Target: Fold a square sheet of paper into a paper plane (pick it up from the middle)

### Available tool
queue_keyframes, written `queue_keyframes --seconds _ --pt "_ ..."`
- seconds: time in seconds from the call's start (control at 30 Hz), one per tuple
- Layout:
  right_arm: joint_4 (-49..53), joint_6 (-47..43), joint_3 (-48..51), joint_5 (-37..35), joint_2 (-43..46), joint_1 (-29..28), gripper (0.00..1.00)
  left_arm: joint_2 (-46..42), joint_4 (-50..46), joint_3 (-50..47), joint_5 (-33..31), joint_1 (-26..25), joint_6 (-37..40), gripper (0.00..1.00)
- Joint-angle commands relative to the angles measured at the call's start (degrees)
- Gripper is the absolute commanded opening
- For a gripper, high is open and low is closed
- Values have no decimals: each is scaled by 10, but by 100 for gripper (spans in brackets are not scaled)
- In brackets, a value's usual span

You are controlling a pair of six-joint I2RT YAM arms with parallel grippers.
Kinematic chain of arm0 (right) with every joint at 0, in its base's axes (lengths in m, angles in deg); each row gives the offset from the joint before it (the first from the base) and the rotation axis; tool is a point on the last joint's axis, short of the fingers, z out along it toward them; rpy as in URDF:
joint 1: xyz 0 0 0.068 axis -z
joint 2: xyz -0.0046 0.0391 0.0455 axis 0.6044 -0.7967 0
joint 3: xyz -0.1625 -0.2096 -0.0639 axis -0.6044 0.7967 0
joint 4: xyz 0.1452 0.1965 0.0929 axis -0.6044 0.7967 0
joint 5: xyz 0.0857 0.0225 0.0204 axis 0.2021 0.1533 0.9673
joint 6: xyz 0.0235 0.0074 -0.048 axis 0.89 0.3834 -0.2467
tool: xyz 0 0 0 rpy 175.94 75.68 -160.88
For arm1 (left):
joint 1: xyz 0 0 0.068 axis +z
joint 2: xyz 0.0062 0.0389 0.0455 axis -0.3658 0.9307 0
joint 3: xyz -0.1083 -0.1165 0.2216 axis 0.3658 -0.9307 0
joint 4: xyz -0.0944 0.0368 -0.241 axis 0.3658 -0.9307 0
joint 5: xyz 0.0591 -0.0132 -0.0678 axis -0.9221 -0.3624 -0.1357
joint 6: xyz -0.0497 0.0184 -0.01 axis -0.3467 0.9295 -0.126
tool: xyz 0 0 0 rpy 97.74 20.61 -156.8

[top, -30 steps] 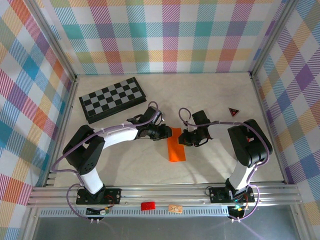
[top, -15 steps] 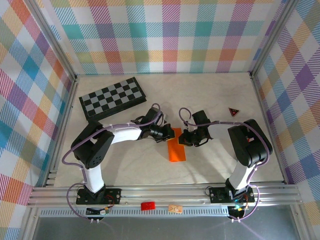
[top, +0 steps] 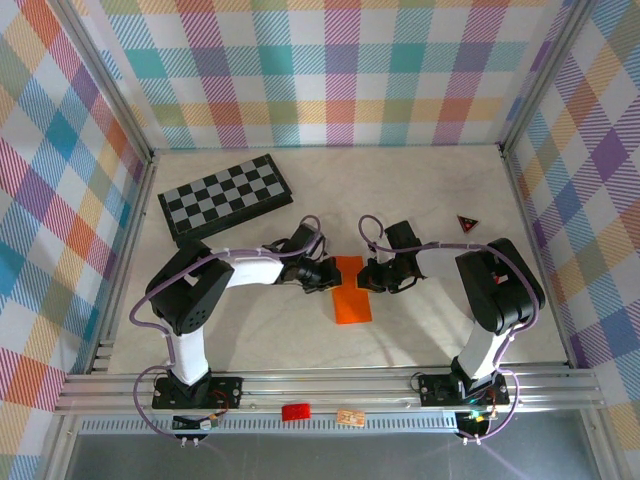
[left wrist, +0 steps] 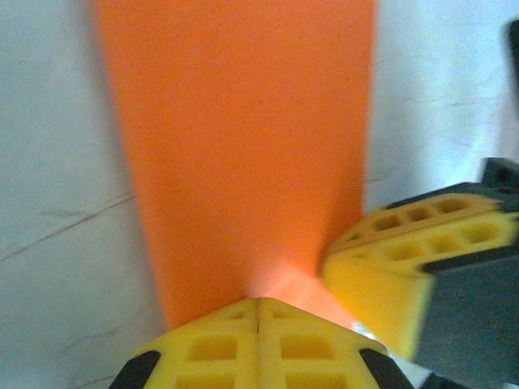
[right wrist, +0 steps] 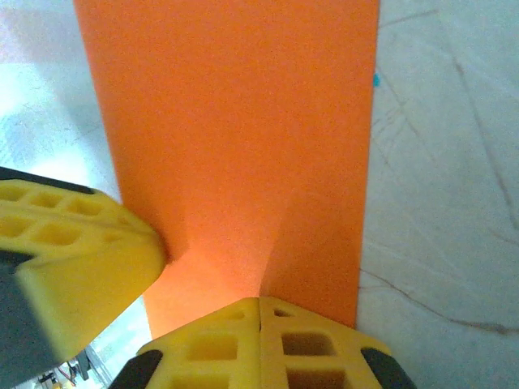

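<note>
The paper (top: 352,297), folded to a narrow strip, lies flat in the middle of the table (top: 430,200). The left gripper (top: 333,274) and right gripper (top: 366,277) face each other across it, each with fingers pressed together at one long side, almost touching one another. To shape the paper well, I judge the two pinches should move as one, low and level, so the thin strip neither twists nor tears between them.

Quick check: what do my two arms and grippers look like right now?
The left arm and right arm have black joint housings, white links and purple cables looping alongside. The left gripper and right gripper have yellow fingers moulded with rectangular pockets.
</note>
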Motion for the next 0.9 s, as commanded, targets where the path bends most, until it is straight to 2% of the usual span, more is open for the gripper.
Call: queue_keyframes --seconds 0.0,0.13,0.3,0.47,0.63,0.87 --pt "43 2 30 -64 -33 4 0 17 -43 -18 -39 6 31 0" --pt "36 5 36 -63 -36 4 0 18 -67 -29 -73 7 47 0" --pt "39 3 35 -67 -35 4 0 -9 -95 18 -63 7 70 0" --pt "37 6 37 -69 -33 4 0 -11 -56 51 -2 16 66 0" --pt "35 8 39 -69 -30 4 0 36 -42 67 55 31 63 0" --pt "26 13 45 -69 -29 4 0 68 -32 33 38 54 71 0"
